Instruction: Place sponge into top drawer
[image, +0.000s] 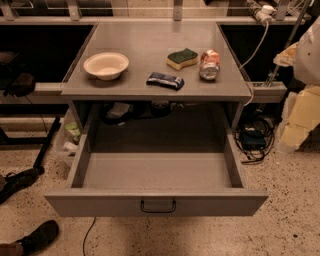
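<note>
The sponge (182, 58), dark green on top with a yellow body, lies on the grey tabletop (150, 40) right of the middle. The top drawer (157, 170) is pulled fully out below the tabletop, and I see a few dark items at the back of it. Its dark handle (158, 206) is centred on the front panel. My gripper is partly in view. Only a pale bulky shape (306, 55) at the right edge shows, which is part of it, well right of the sponge.
A cream bowl (106, 65) stands at the left of the tabletop. A dark snack wrapper (165, 80) lies near the front edge. A can (209, 64) lies on its side right of the sponge. Cables (255, 137) and shoes (35, 237) are on the floor.
</note>
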